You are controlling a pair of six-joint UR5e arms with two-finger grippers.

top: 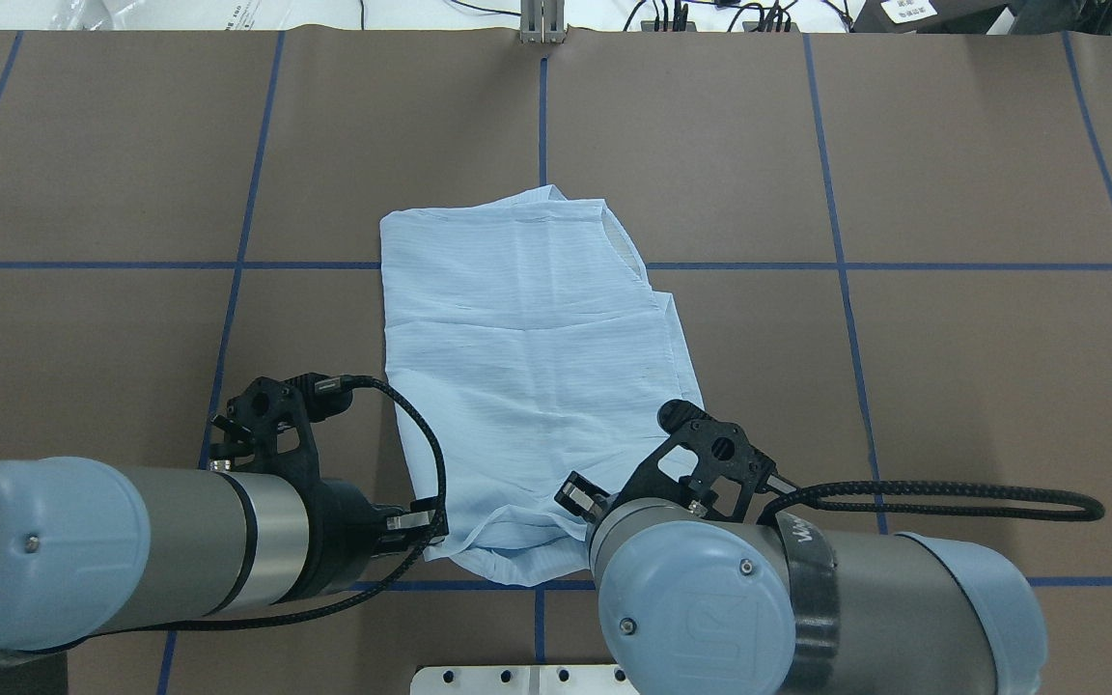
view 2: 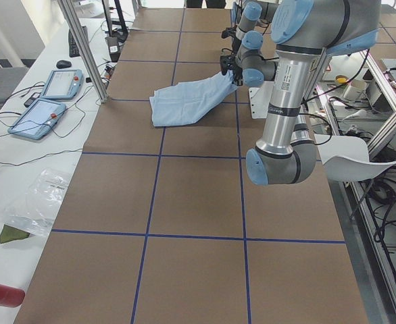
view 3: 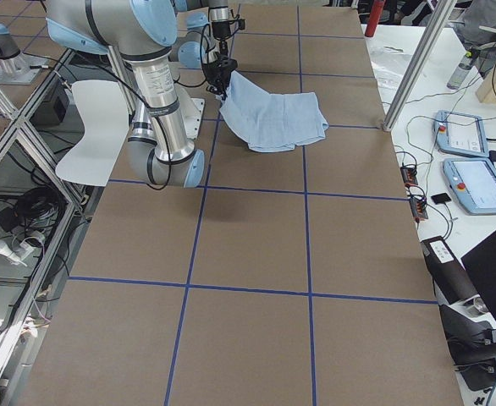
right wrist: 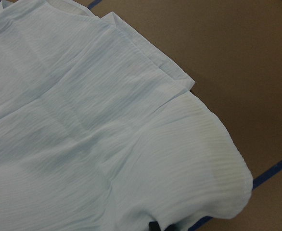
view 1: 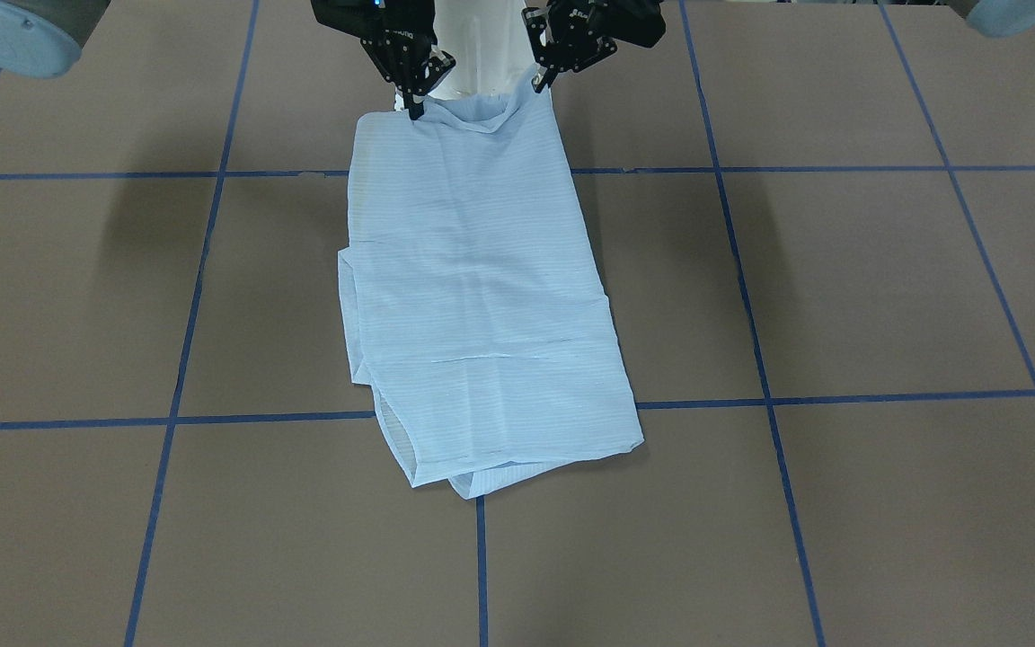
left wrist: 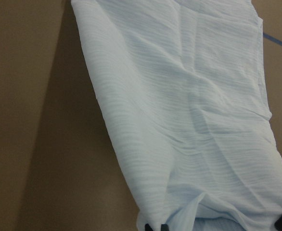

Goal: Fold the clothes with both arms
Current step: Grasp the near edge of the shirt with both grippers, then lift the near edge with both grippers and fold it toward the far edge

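Observation:
The pale-blue striped shirt (view 1: 473,288) lies folded into a long strip down the table's middle, its far end doubled over. Its near edge is lifted off the table at both corners. My left gripper (view 1: 539,84) is shut on one near corner and my right gripper (view 1: 413,110) is shut on the other. From overhead the shirt (top: 527,357) runs away from me, with the left gripper (top: 429,526) and right gripper (top: 577,500) at its near end. The left wrist view (left wrist: 189,120) and right wrist view (right wrist: 97,125) are filled with the cloth hanging from the fingers.
The brown table (view 1: 841,270) carries a blue tape grid. The white pedestal base (view 1: 482,45) stands just behind the lifted edge. Teach pendants (view 2: 46,101) and cables lie on the side bench beyond the table's far edge.

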